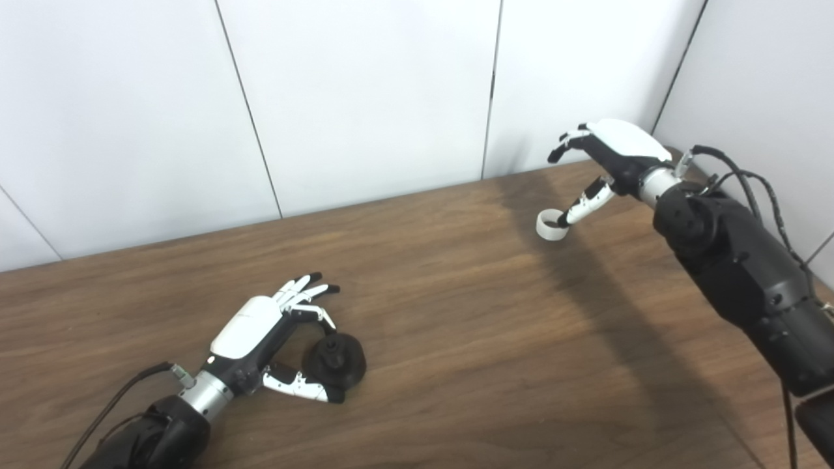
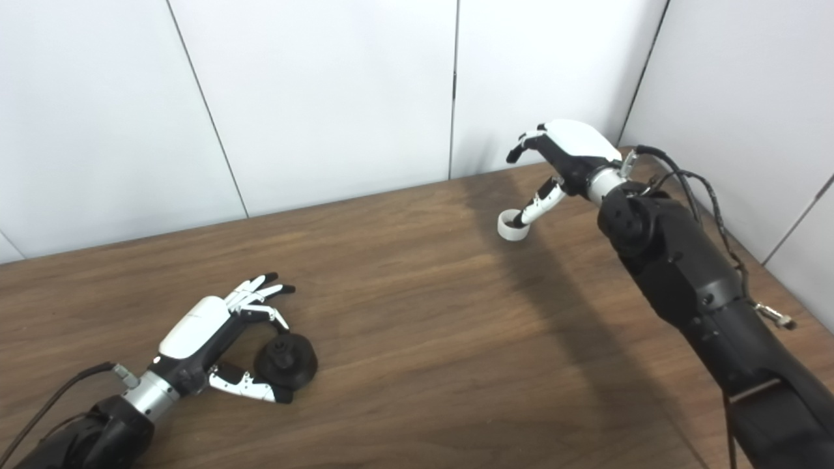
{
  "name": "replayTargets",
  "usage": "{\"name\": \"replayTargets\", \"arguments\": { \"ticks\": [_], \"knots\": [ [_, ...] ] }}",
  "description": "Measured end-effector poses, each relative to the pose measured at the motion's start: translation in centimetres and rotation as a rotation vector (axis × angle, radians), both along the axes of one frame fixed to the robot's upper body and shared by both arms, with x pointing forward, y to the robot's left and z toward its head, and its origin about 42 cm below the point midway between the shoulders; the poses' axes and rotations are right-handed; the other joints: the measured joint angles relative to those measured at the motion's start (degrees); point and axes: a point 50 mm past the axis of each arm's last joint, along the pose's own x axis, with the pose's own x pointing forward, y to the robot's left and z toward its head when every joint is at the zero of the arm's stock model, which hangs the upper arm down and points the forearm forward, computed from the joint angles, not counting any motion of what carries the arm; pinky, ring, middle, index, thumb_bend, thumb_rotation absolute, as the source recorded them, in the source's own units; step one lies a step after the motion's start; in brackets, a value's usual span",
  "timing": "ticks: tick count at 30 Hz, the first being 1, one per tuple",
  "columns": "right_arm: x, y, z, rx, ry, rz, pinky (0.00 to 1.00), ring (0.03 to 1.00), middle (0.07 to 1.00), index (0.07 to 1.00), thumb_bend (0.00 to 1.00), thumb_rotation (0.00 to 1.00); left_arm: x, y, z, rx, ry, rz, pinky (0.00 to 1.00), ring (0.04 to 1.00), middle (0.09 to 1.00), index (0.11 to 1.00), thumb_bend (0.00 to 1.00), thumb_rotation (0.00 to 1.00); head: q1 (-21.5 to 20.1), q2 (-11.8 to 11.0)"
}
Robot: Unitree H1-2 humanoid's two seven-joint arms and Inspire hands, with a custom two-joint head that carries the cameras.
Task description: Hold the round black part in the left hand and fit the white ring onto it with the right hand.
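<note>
Left hand: fingers spread, curled loosely round black part on table.
Right hand: open, thumb tip inside white ring, well apart from black part.

L robot hand by black part, white ring on table at R thumb tip

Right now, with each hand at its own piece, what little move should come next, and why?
Probably the left hand should close its fingers on the round black part and lift it. The part sits on the table between fingers and thumb, not yet clearly gripped. The right hand is far off, its thumb at the white ring, so fitting must wait for a firm hold.
</note>
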Motion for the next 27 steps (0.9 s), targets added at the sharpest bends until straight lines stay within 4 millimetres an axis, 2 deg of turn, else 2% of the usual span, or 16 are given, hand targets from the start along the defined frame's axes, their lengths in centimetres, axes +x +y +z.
{"name": "replayTargets", "arguments": {
  "ticks": [4,9,16,27],
  "knots": [
    [0.2,-0.5,-0.9,-0.054,0.049,0.012,0.97,0.993,0.897,0.708,0.99,0.23,-0.1,0.1,0.0,-0.001,0.000,0.000,1.00,1.000,0.909,0.481,0.52,0.06,-0.35,-0.26],
    [1.0,-0.5,-0.5,-0.127,0.070,0.034,1.00,1.000,0.910,0.711,0.99,0.24,-0.1,0.2,0.0,0.001,-0.001,-0.001,1.00,1.000,0.905,0.481,0.52,0.06,-0.18,-0.27],
    [1.8,0.2,0.1,-0.229,0.113,0.056,1.00,1.000,0.931,0.714,1.00,0.25,-0.2,0.2,0.0,-0.001,0.000,-0.003,1.00,1.000,0.907,0.481,0.52,0.06,-0.17,-0.53],
    [2.0,0.4,-0.9,-0.314,0.155,0.057,1.00,1.000,0.962,0.728,1.00,0.29,-0.3,0.2,-0.1,-0.002,0.002,-0.002,1.00,1.000,0.902,0.481,0.52,0.06,-0.79,-1.32]
  ]
}}
